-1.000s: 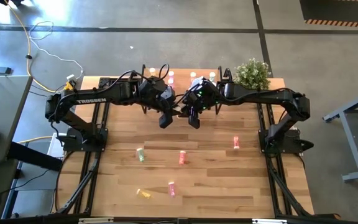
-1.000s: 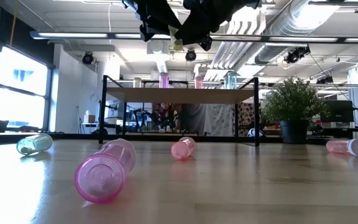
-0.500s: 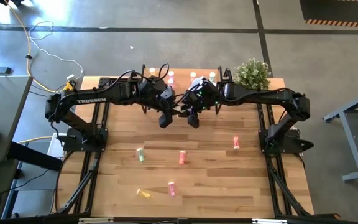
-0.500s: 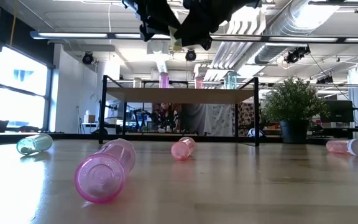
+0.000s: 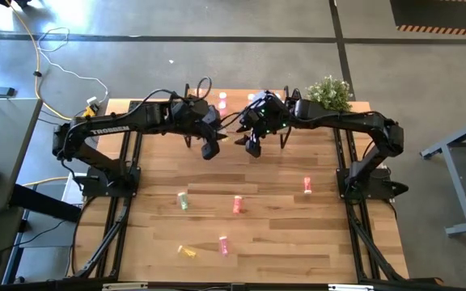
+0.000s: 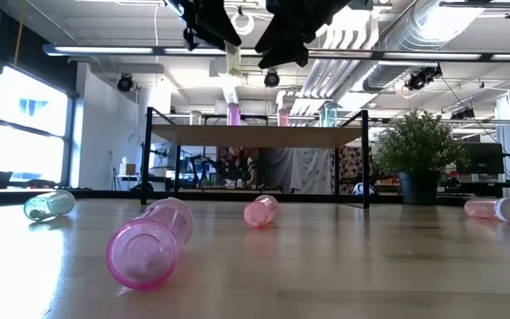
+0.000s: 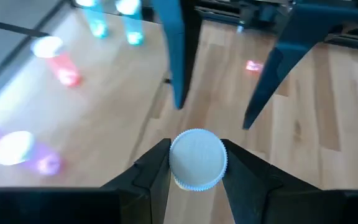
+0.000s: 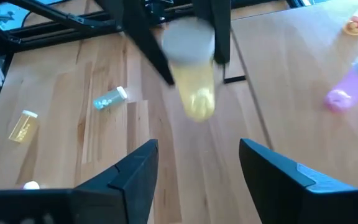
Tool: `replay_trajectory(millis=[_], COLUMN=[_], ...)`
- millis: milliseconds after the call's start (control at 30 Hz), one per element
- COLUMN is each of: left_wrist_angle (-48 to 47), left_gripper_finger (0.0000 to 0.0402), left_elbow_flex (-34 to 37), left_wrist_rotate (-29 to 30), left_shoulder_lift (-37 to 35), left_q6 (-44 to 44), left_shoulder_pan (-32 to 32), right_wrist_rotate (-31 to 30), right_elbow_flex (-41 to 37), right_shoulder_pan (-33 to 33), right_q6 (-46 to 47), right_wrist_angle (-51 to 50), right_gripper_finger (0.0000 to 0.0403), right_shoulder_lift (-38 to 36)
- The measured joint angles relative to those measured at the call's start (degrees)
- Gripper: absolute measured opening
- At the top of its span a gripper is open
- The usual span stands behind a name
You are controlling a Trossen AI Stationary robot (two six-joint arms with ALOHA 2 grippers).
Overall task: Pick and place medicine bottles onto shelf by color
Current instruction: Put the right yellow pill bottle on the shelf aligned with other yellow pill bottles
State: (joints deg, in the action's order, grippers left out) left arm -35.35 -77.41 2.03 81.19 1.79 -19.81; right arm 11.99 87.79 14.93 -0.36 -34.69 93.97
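Observation:
My left gripper is shut on a pale yellow medicine bottle with a white cap, high above the table in front of the shelf. My right gripper stands open just to its right, its fingers apart from the bottle, and it also shows in the left wrist view. The shelf stands on thin dark legs at the table's far edge and carries pink and pale green bottles upright. Several bottles lie on their sides on the table: green, red-orange, pink. My left gripper pinches the yellow bottle at its capped end between the two fingers. The fingers slant down from the table's left side and lie along the bottle. The cap faces back toward the wrist; the body juts out beyond the fingertips, clear of everything.
A potted plant stands at the table's far right corner, beside the shelf. A yellow bottle and a pink one lie near the table's front edge. A large pink bottle lies close to the low camera.
My right gripper has opened and let go of the yellow bottle, then drawn up and away toward the table's right and far side. My left gripper has kept the bottle and pulled back toward the left, rising a little. The two grippers now stand apart.

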Motion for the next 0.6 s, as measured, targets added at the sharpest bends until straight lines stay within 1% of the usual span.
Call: replay_trajectory(millis=[267, 333, 467, 600], left_wrist_angle=[-2.82, -1.41, 4.46, 7.39], left_gripper_finger=[0.0119, 0.0119, 0.0119, 0.0119], left_elbow_flex=[0.71, 3.53, 10.94, 14.94], left_wrist_rotate=[3.57, 3.77, 3.87, 4.41], left_shoulder_lift=[-6.08, -8.15, -12.07, -13.22], left_q6=[0.29, 1.49, 3.43, 1.87], left_shoulder_pan=[-4.26, -5.51, -8.37, -11.6], right_wrist_rotate=[0.05, 0.05, 0.08, 0.06], right_elbow_flex=[3.98, 5.14, 7.54, 10.22], right_shoulder_pan=[2.11, 2.6, 3.7, 5.04], right_q6=[-2.2, -2.63, -3.13, -3.14], right_wrist_angle=[-1.54, -2.0, -2.9, -3.86], right_gripper_finger=[0.0216, 0.0216, 0.0216, 0.0216], right_shoulder_lift=[0.0, 0.0, 0.0, 0.0])
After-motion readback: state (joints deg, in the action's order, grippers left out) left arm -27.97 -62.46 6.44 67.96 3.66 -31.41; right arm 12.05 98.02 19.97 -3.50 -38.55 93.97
